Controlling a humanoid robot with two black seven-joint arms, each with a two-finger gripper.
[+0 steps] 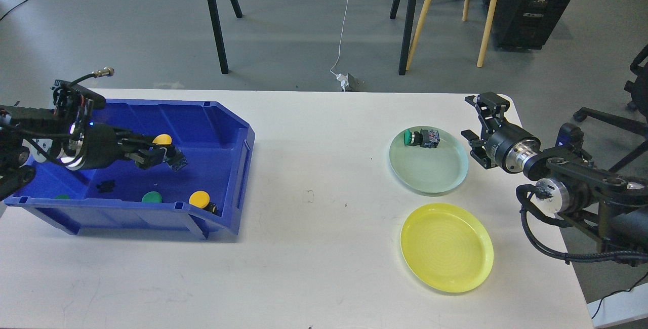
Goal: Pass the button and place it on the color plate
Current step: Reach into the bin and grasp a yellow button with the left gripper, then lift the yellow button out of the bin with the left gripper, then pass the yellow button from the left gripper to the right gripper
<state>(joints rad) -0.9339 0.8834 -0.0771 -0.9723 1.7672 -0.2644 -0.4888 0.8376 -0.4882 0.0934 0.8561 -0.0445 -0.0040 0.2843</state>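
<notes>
Reaching in from the left, the left gripper (pixel 161 157) sits inside the blue bin (pixel 223 131), its fingers closed narrowly around a yellow button (pixel 163 140) whose dark body pokes out to the right of the fingertips. The button's yellow cap shows just above the fingers, near the middle of the bin.

More buttons lie loose along the near wall of the bin: a second yellow button (pixel 199 198) toward the right, a green button (pixel 151 197) just left of it, and another green cap (pixel 62 197) barely visible at the far left near corner. A small black part (pixel 106 186) lies on the bin floor between them.

On the right side of the white table (pixel 314 248), a pale green plate (pixel 428 161) holds a green-capped button (pixel 421 137) lying on its side at the far rim. Nearer, a yellow plate (pixel 446 247) lies close to the green one, the two not touching.

The right gripper (pixel 481 124) hovers just right of the green plate, over the table's right edge, holding nothing. Its jaws stand apart, one finger toward the far side and one nearer.
</notes>
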